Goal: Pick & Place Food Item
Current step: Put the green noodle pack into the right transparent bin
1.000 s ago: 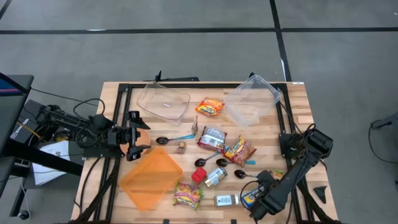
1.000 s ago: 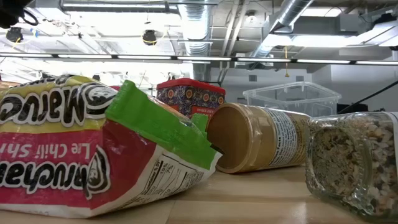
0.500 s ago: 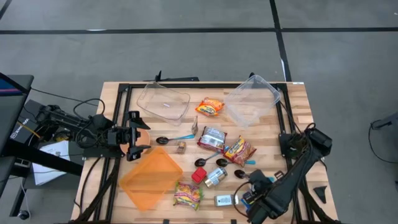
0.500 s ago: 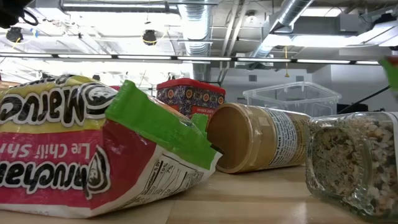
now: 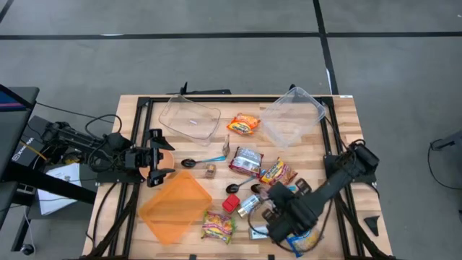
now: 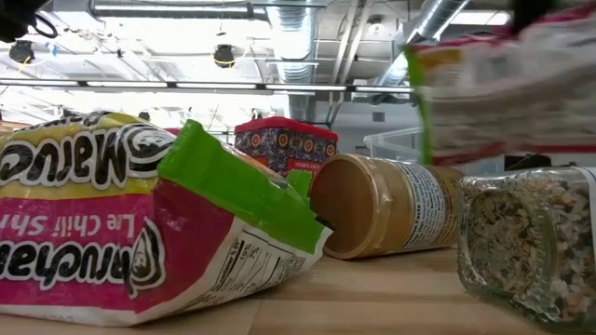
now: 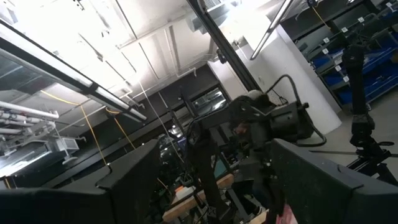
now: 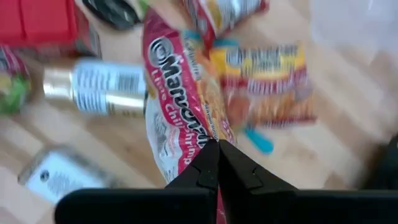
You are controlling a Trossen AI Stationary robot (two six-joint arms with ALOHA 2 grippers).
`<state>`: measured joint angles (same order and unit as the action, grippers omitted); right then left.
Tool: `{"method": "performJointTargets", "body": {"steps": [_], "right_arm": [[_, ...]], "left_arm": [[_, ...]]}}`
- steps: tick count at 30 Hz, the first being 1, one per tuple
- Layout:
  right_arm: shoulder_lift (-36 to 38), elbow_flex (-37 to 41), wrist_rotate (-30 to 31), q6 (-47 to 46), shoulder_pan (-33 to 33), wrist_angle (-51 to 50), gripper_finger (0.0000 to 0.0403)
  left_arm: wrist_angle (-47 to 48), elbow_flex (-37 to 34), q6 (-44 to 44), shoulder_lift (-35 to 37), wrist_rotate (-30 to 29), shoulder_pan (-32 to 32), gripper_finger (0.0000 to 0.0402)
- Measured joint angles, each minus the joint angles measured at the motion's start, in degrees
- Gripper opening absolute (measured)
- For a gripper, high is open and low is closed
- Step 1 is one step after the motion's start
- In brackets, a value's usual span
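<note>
Jaws of the right gripper (image 8: 217, 163) are clenched on the edge of a red, white and yellow crinkly plastic ramen noodle packet (image 8: 180, 115), which hangs from them above the near right part of the wooden slatted desk (image 5: 339, 130); in the high view the packet (image 5: 303, 242) is hidden under the gripper (image 5: 285, 230), lifted clear of the surface. Judging by its look, the packet is light, its film thin and slippery, and the noodle block inside brittle, so a pinch on the flat sealed seam, as here, seems the sound hold, with no squeeze on the middle; it may swing or twist while carried. Below it lie a small silver tin can with a printed label (image 8: 93, 87), a glass jar with a pale label, a red box (image 8: 43, 25) and an orange and yellow snack bag (image 8: 267, 87). Farther off stand two clear plastic tubs, one at the far right (image 5: 292, 115) and one at the far middle (image 5: 190, 118), either a likely drop place, and an orange plastic lid (image 5: 173, 206) lies near the left. The left gripper (image 5: 155, 159) waits at the desk's left edge; its jaws are parted.
</note>
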<state>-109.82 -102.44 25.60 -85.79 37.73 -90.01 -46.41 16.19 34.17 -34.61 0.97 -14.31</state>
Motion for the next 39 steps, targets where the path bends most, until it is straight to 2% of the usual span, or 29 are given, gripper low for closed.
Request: {"method": "performJointTargets", "body": {"steps": [12,21,27,39], "right_arm": [[0.0,-9.5,12.9,21.0,-11.8,0.0,0.0],[0.0,-20.0,19.0,34.0,-19.6,0.0,0.0],[0.0,-24.1,21.2,39.1,-23.5,0.0,0.0],[0.0,-24.5,23.8,44.3,-30.7,0.0,0.0]], "left_arm": [[0.1,0.0,0.0,0.0,0.0,0.0,0.0298],[0.8,0.0,-0.1,0.0,0.0,0.0,0.0298],[1.5,0.0,-0.2,0.0,0.0,0.0,0.0298],[2.0,0.0,-0.6,0.0,0.0,0.0,0.0298]]}}
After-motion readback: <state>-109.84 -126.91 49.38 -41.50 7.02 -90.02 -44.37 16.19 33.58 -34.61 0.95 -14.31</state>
